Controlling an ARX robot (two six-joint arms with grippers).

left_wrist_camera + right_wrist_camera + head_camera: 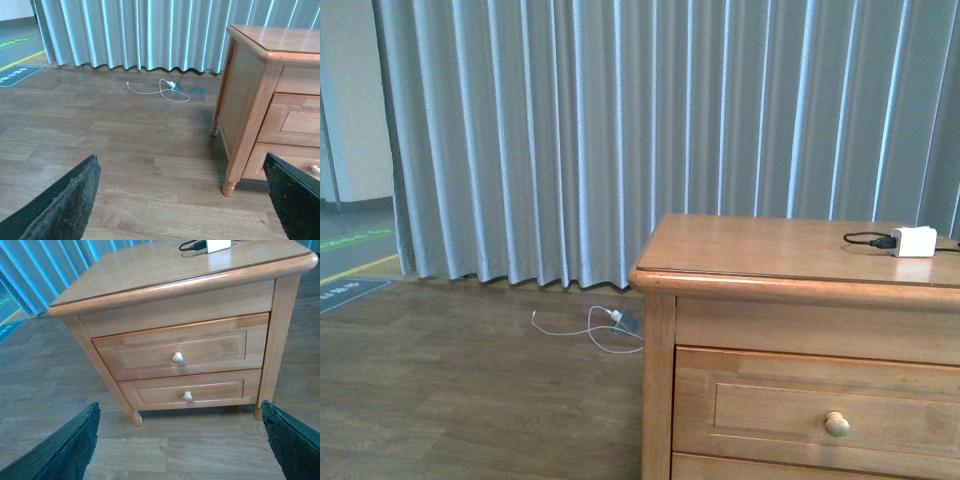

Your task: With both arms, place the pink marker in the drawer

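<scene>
The honey-brown wooden cabinet [800,250] stands at the right in the front view. Its top drawer [182,352] is shut, with a small pale knob [177,358], also seen in the front view [837,424]. The pink marker is not in view in any frame. My left gripper [185,200] is open and empty, low over the wooden floor, left of the cabinet's front corner. My right gripper [182,442] is open and empty, facing the cabinet's front from a distance, above the floor. Neither arm shows in the front view.
A white charger block [914,241] with a black cable lies on the cabinet top. The lower drawer [186,391] is shut. A white cable with a plug [167,89] lies on the floor by the grey curtain [650,130].
</scene>
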